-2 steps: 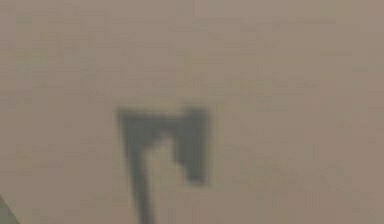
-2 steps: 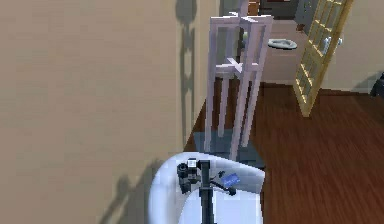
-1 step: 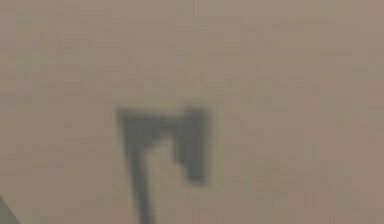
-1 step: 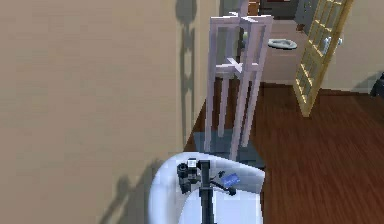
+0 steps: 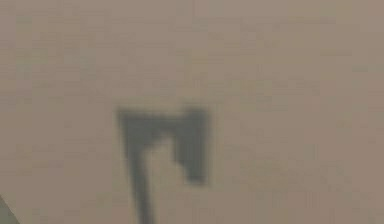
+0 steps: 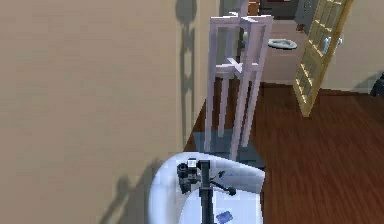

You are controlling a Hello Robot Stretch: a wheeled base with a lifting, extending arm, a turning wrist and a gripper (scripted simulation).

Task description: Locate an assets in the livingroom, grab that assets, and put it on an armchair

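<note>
**Spotter:** What worries you from here?

**Operator:** Biggest thing first. The beige wall [image 5: 200,60] takes up my whole view ahead, so I judge any drive forward would bump it. On the arm side, the tall white long-legged stand [image 6: 238,70] is against that same wall, just beyond the white rounded seat [image 6: 172,198]. If I extend much further I could knock its legs. The seat may be the armchair, but I can't be sure of that from this angle. The arm [image 6: 207,205] reaches out above it, and the gripper [image 6: 190,172] is over the seat's top.

**Spotter:** Is it carrying the asset?

**Operator:** I can't tell. The white seat lies right behind the fingers, so I can't say whether they have hold of anything or how wide they are set. I can't pick the asset out anywhere either. The dark lump at the gripper's far end could be the asset or just the gripper's body. The risk is letting go on a guess and having the thing roll off the seat's rounded edge.

**Spotter:** And room to move?

**Operator:** The wooden floor [image 6: 320,150] is bare toward the arm side view's right, well apart from the seat. Farther out the door [image 6: 318,55] stands ajar – backing away looks safest
</note>
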